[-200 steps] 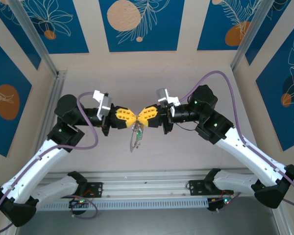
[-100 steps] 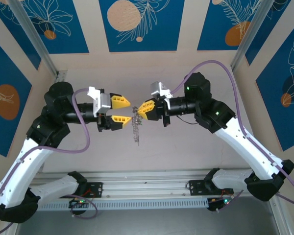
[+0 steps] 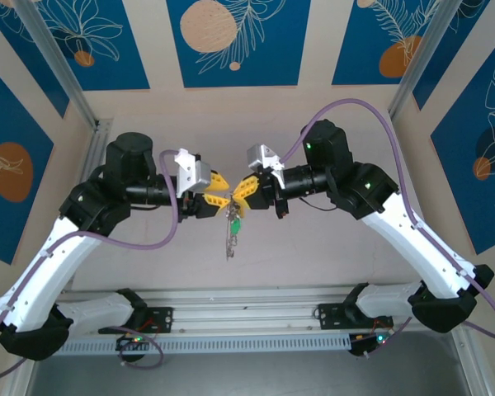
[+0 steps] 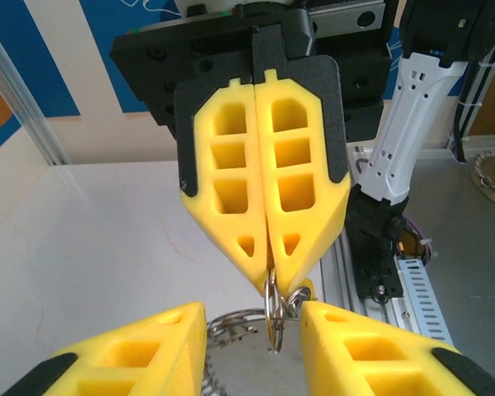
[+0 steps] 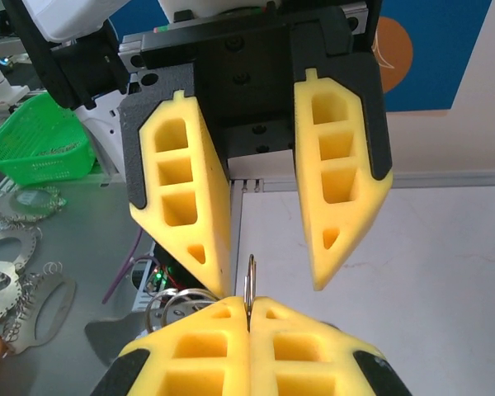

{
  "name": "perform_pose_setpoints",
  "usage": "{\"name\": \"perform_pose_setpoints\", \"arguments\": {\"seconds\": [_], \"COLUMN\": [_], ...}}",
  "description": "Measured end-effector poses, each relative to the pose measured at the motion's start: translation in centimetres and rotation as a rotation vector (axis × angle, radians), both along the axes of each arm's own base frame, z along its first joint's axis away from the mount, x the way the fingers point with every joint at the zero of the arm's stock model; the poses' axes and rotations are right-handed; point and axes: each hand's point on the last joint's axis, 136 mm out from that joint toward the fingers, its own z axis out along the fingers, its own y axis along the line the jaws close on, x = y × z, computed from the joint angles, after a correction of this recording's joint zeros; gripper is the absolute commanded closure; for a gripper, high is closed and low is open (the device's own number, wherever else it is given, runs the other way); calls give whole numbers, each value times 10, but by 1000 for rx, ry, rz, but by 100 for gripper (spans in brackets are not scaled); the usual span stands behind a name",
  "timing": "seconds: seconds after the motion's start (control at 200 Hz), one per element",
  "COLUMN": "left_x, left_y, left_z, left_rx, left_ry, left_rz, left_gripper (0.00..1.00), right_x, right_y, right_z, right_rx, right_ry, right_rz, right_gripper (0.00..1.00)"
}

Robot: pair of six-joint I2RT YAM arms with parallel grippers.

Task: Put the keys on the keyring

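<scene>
1. Silvery keyring [image 3: 230,235] hangs from the right gripper [image 4: 272,276], whose fingers are pressed together on its top; long axis vertical.
2. Left gripper [image 5: 269,282], fingers spread, straddles the keyring's top from the opposite side, tip to tip.
3. Keyring's top stands edge-on between those fingers; closing would likely clamp its flat faces.
4. Keys: cannot tell.

No text, number, label or brand is showing legibly anywhere; the blue wall panels [image 3: 233,41] are carrying only leaf and circle drawings.
</scene>
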Motion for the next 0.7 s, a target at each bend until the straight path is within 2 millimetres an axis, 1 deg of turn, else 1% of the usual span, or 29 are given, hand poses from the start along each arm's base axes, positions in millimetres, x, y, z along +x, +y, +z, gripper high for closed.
{"name": "perform_pose_setpoints", "arguments": {"seconds": [0.255,0.365,0.395,0.49,0.6,0.63,0.7], "left_x": [-3,-2,-2,-3,-3,-3,-4], "left_y": [-4,-6,-6,-6,-6,-6,-6], "left_z": [-2,-4,-4,-5,-7,-7,-7], "left_rx": [6,11,12,17,21,22,21], "left_ry": [-2,-3,-3,-3,-2,-1,-1], "left_rz": [-19,-25,-26,-28,-29,-29,-30], "left_gripper": [76,77,79,90,96,100,100], "right_x": [0,0,0,0,0,0,0], "right_y": [2,2,2,2,1,1,1], "right_z": [-9,-10,-11,-12,-13,-14,-14], "right_rx": [-29,-38,-40,-43,-49,-50,-51], "right_ry": [25,23,24,23,29,29,27], "right_rz": [-1,-5,-5,-6,-7,-7,-7], "right_gripper": [100,100,100,100,100,100,100]}}
